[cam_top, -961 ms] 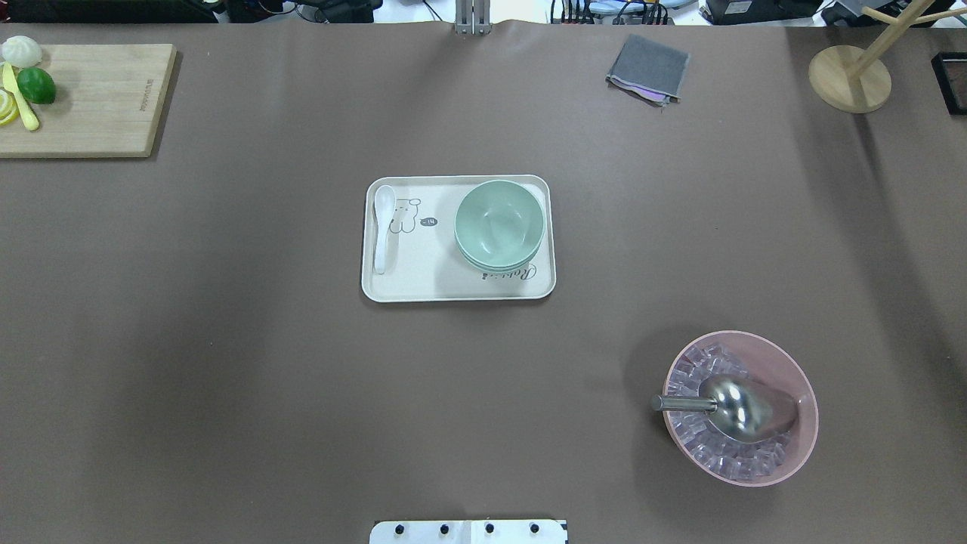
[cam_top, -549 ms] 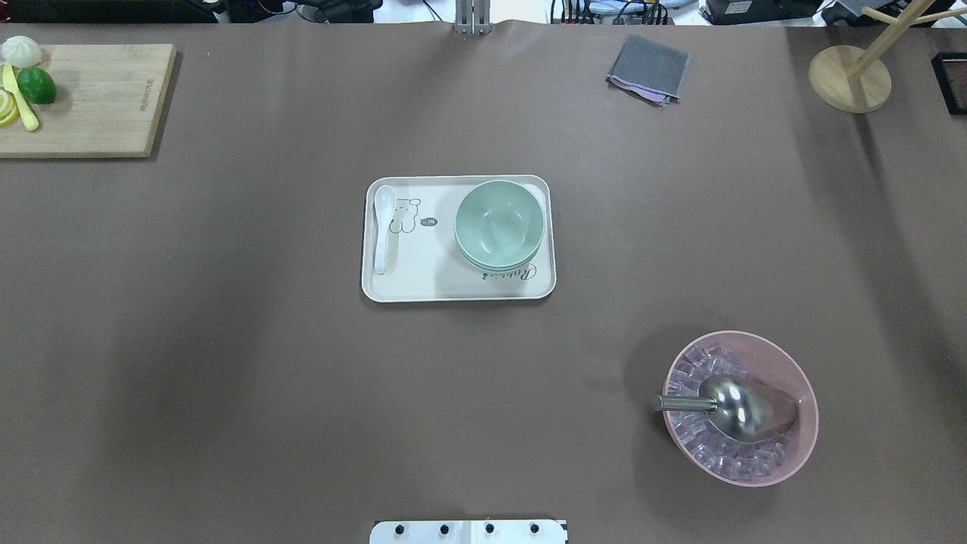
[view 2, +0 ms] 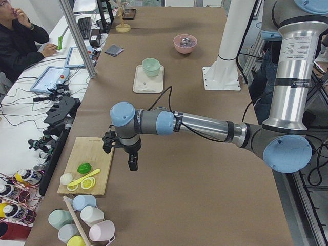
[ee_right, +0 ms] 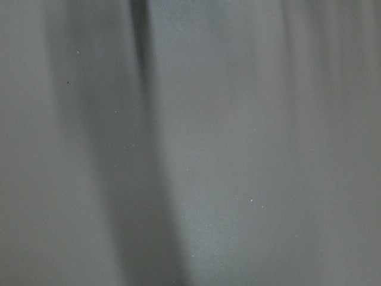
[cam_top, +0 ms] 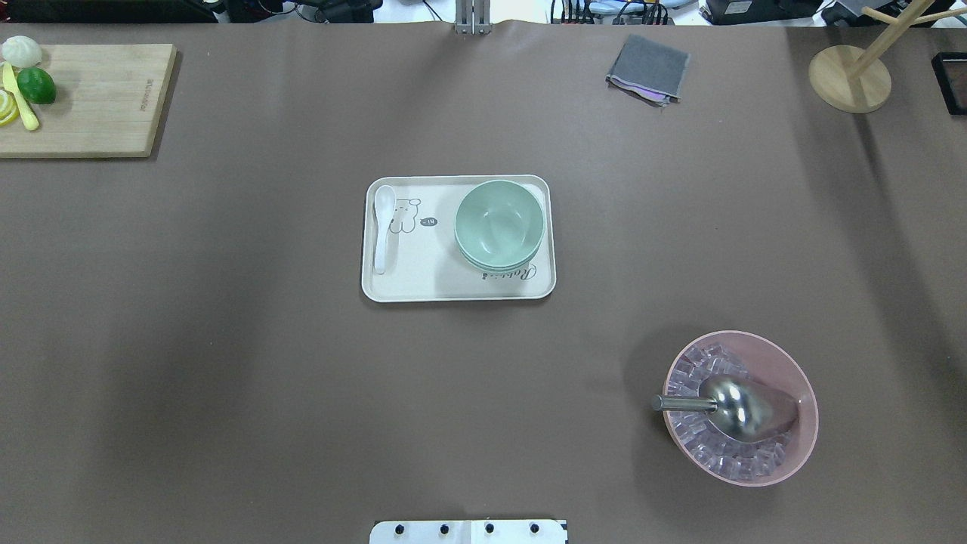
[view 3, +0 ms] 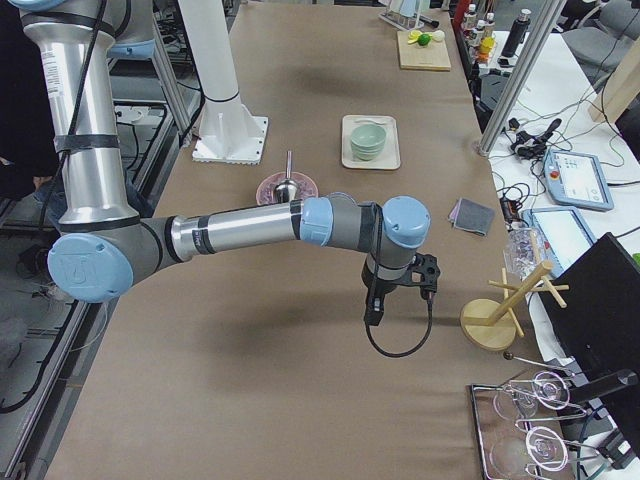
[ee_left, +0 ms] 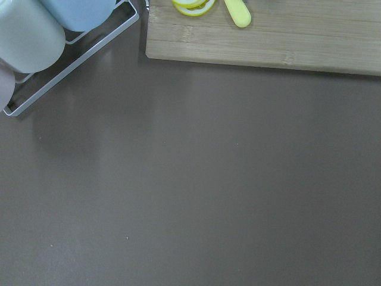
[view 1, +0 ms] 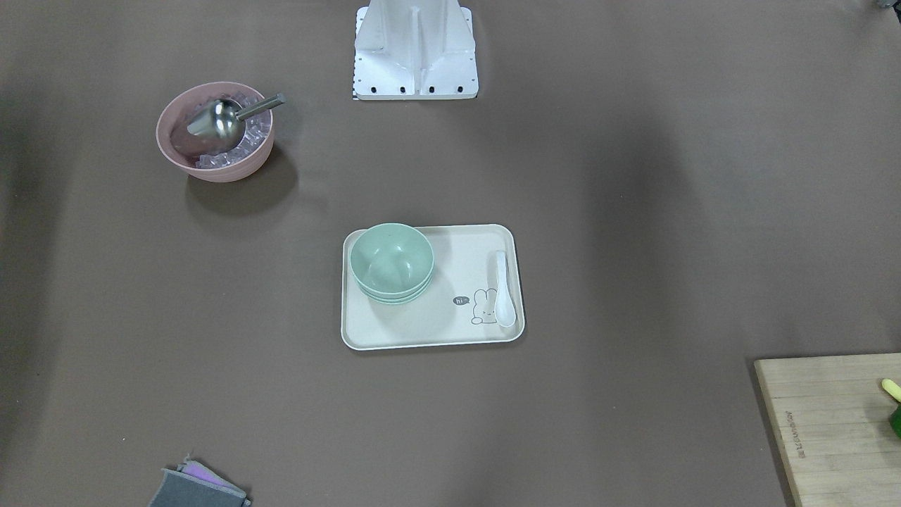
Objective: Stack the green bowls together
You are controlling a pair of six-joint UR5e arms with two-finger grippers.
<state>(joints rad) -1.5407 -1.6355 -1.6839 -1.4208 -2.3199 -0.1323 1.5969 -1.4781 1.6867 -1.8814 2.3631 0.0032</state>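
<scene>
Stack of pale mint-green round matte bowls (cam_top: 498,224), nested, mouths up. Round, so no long axis to note; the stack stands upright. It sits on the cream rectangular tray (cam_top: 423,264), at the tray's end on the robot's right, close against the far rim. The tray's long axis runs left to right across the robot.

- Lower bowls show only as thin rim bands under the top bowl; their insides are hidden.
- White ceramic spoon (cam_top: 381,234) lies along the tray's opposite short side, handle toward the robot. Bare tray floor shows between it and the bowls.
- Brown table covering (cam_top: 227,340) shows on all four sides of the tray.
- Larger pink bowl (cam_top: 802,434), holding ice cubes and a metal scoop (cam_top: 736,408), is well apart from the tray, nearer the robot and to its right.
- Bamboo cutting board (cam_top: 98,98) is far off the tray's left end and cut off by the frame edge.

Left gripper (view 2: 132,166) hangs over the table just beside the cutting board, well apart from the tray. Right gripper (view 3: 372,318) hangs well apart from the tray's other end. Each shows only in a side view, so I cannot tell how far their jaws are parted; nothing is visibly carried. The right wrist view is blurred table only.
</scene>
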